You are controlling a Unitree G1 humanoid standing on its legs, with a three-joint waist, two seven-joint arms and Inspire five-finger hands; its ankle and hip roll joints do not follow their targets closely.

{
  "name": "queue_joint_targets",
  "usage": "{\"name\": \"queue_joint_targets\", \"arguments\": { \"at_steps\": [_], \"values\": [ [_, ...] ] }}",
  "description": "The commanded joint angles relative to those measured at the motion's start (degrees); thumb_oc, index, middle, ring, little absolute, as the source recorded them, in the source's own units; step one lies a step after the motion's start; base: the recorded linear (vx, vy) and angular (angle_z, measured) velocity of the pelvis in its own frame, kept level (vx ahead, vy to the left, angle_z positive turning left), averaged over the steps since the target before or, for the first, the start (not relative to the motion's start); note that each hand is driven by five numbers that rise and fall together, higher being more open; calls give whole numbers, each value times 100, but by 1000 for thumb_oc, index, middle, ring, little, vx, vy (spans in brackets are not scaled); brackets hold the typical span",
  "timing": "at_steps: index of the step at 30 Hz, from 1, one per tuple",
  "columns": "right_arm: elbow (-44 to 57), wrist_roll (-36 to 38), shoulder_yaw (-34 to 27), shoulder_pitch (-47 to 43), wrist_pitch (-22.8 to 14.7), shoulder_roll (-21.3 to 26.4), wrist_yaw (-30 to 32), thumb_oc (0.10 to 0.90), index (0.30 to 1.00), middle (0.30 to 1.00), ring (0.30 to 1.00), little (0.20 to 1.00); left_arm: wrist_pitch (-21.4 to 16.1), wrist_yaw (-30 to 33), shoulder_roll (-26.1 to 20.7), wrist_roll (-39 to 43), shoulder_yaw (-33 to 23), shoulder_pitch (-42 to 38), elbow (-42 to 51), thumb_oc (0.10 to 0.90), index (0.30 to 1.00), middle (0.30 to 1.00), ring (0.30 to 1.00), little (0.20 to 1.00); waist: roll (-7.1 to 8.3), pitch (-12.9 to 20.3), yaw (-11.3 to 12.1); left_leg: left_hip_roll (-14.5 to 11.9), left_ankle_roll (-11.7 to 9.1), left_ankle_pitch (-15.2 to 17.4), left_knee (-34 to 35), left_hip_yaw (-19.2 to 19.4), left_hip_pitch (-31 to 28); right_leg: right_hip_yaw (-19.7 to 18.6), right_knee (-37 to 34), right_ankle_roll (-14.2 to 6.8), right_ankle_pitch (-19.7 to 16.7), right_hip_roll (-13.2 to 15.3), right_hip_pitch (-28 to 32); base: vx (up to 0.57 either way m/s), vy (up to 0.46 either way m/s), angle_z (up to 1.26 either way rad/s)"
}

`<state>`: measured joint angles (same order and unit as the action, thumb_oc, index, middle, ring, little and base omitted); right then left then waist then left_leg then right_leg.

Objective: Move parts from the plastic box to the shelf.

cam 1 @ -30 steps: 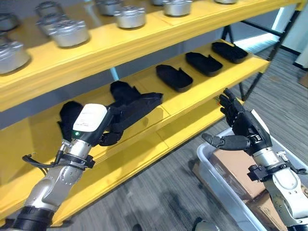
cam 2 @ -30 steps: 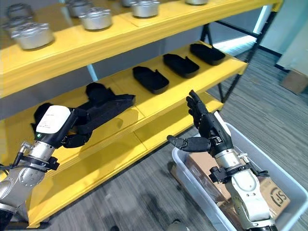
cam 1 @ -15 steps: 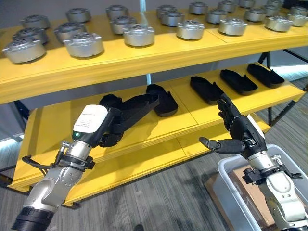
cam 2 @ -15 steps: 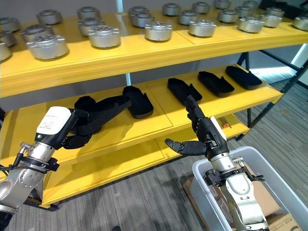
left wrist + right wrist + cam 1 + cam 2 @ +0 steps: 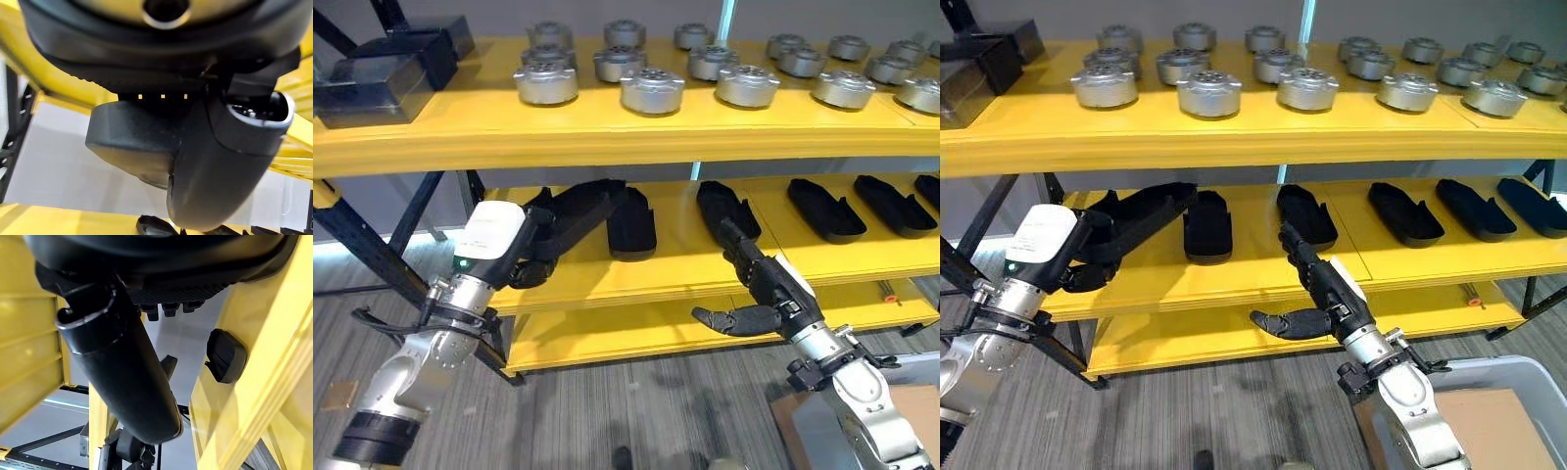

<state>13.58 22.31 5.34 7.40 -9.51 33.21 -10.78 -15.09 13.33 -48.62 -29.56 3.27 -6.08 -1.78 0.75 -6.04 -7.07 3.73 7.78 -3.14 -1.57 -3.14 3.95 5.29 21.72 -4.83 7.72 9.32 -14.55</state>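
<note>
My left hand (image 5: 530, 257) is shut on a long black part (image 5: 579, 204) and holds it over the left end of the yellow middle shelf (image 5: 675, 266). The part's far end lies next to a black part (image 5: 632, 221) resting on that shelf. I cannot tell whether the held part touches the shelf. My right hand (image 5: 766, 292) hangs open and empty in front of the shelf's edge, thumb (image 5: 128, 382) spread out. The grey plastic box (image 5: 1489, 368) sits on the floor at the lower right, below that arm.
More black parts (image 5: 823, 208) lie in a row along the middle shelf to the right. Several silver round parts (image 5: 651, 90) stand on the top shelf, with a dark box (image 5: 393, 65) at its left end. A lower yellow shelf (image 5: 607, 338) runs beneath.
The whole picture has shifted as the camera moved. My left hand keeps its hold on the black part by the shelf, and my right hand stays open.
</note>
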Motion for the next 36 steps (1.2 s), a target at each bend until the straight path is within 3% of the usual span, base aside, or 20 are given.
{"name": "queue_joint_targets", "arguments": {
  "at_steps": [1, 4, 9, 18, 24, 26, 28, 29, 30, 31, 32, 33, 35, 36],
  "values": [
    [429, 123, -537, -590, -600, 92, 77, 900, 1000, 1000, 1000, 1000, -217, 462, 88, 287, -223, -1079, 395, 400, 300, 300, 300, 300, 26, 77, -216, -104, -574, 755, 199, 488, -877, 137, -957, -225, -1385, 10, -200, 154, -111, 42],
    [419, 139, -631, -496, -606, 73, 55, 900, 1000, 1000, 1000, 1000, -244, 419, 96, 229, -154, -1106, 422, 400, 300, 300, 300, 300, 150, 124, -318, -110, -642, 898, 99, 361, -985, -208, -1505, -336, -1582, -74, 133, 150, -140, 73],
    [312, 179, -605, -589, -539, 39, 10, 900, 1000, 1000, 1000, 1000, -279, 380, 98, 220, -479, -718, 644, 400, 300, 300, 300, 300, 189, 436, -94, -279, -679, 944, 289, 502, -1230, -204, -1823, -334, -1528, -199, 604, 154, -135, 17],
    [293, 294, -605, -696, -490, 114, -29, 900, 1000, 1000, 1000, 1000, -304, 320, 260, 421, -528, -643, 691, 400, 300, 300, 300, 300, 121, 575, -79, -582, -839, 899, 434, 494, -1332, -189, -1659, -206, -1171, -442, 716, 85, -122, -3],
    [310, 356, -782, -607, -531, 101, 37, 900, 1000, 1000, 1000, 1000, -285, 346, 361, 441, -396, -787, 604, 400, 300, 300, 300, 300, 139, 589, -199, -840, -1000, 992, 172, 453, -1325, -319, -1343, -52, -849, -682, 722, 65, -122, 17],
    [323, 377, -850, -605, -551, 124, 47, 900, 1000, 1000, 1000, 1000, -276, 333, 477, 512, -448, -751, 605, 400, 300, 300, 300, 300, 162, 575, -158, -896, -1129, 764, -449, 462, -1108, -315, -1429, 59, -765, -763, 909, 70, -160, 4],
    [292, 474, -869, -714, -581, 170, 65, 900, 1000, 1000, 1000, 1000, -268, 314, 508, 571, -477, -773, 647, 400, 300, 300, 300, 300, 271, 410, -61, -841, -1224, 287, -1786, 302, -421, -316, -1546, 240, -797, -770, 1103, -53, -196, 0],
    [286, 542, -827, -814, -593, 217, 84, 900, 1000, 1000, 1000, 1000, -260, 319, 496, 581, -471, -824, 696, 400, 300, 300, 300, 300, 378, 212, 79, -599, -1262, 44, -2577, 64, 42, -315, -1566, 355, -797, -752, 1201, -83, -178, 10],
    [277, 550, -827, -857, -612, 232, 108, 900, 1000, 1000, 1000, 1000, -253, 343, 511, 582, -484, -808, 692, 400, 300, 300, 300, 300, 429, 155, 108, -575, -1207, 95, -2704, 59, 236, -308, -1568, 370, -759, -728, 1240, -34, -116, 21],
    [284, 529, -854, -861, -630, 225, 143, 900, 1000, 1000, 1000, 1000, -241, 379, 519, 572, -536, -777, 694, 400, 300, 300, 300, 300, 458, 143, 42, -876, -1159, 88, -2606, 196, 425, -251, -1543, 341, -727, -685, 1247, 14, -43, 17],
    [289, 526, -846, -861, -628, 223, 147, 900, 1000, 1000, 1000, 1000, -240, 380, 518, 570, -546, -764, 700, 400, 300, 300, 300, 300, 456, 155, 44, -884, -1161, 92, -2590, 207, 419, -258, -1539, 344, -721, -691, 1238, 54, 16, 14],
    [291, 526, -870, -822, -624, 219, 154, 900, 1000, 1000, 1000, 1000, -235, 405, 519, 594, -586, -748, 686, 400, 300, 300, 300, 300, 478, 178, -17, -1314, -1166, 3, -2260, 321, 458, -238, -1512, 299, -688, -634, 1252, 118, 33, 20],
    [301, 512, -836, -807, -650, 247, 192, 900, 1000, 1000, 1000, 1000, -251, 460, 469, 630, -624, -694, 680, 400, 300, 300, 300, 300, 441, 219, 45, -1829, -1189, -184, -1078, 406, 326, -308, -1474, 215, -547, -636, 1304, 178, 114, 25],
    [276, 489, -792, -835, -657, 287, 242, 900, 1000, 1000, 1000, 1000, -239, 500, 440, 648, -603, -731, 631, 400, 300, 300, 300, 300, 377, 229, 75, -2014, -1280, -464, -285, 461, 140, -368, -1359, 187, -442, -657, 1281, 157, 152, 9]
  ]
}}
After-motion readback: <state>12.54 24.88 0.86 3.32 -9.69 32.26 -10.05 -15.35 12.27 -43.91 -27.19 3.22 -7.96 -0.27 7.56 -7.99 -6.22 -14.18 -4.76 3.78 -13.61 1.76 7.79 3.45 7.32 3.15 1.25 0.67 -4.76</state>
